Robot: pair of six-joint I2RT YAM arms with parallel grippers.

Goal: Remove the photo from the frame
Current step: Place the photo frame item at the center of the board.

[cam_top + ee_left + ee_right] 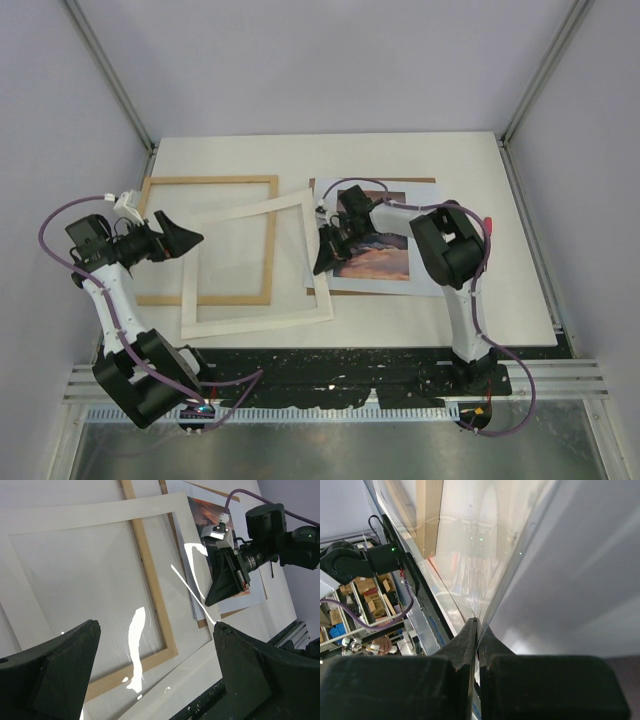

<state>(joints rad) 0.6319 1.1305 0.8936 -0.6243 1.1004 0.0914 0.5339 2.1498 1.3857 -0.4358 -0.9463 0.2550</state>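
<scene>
Light-wood rectangular picture frame [210, 181] lies flat on the left half of the white table [450, 300]. Table shows through its opening, no photo in it.

White card mat with a rectangular window [255, 321] sits skewed across the frame's right side, overlapping it. A clear glazing sheet [475, 540] seems to be with it: glare streaks in the left wrist view, a transparent layer in the right wrist view. Can't tell whether it's above or below the mat.

Sunset-and-mountains print with a wide pale border [385, 262] is right of the frame, flat on a plain brown backing board [400, 181], partly hidden by the right arm. So the print is outside the frame. My read: the core of the task is done or nearly so.

Right gripper [320, 265]: jaws clenched on a thin edge at the mat's right side, just beside the print's left border. Most likely the clear glazing sheet, but the mat can't be ruled out. Not holding the print, as far as I can see.

Left gripper [190, 242]: jaws spread wide, nothing between them, hovering over the frame's left part.

Probably left to do: pull the mat and sheet away from the print's edge and let go. Possibly also lift the print off the backing board, if it has to be fully separate.
</scene>
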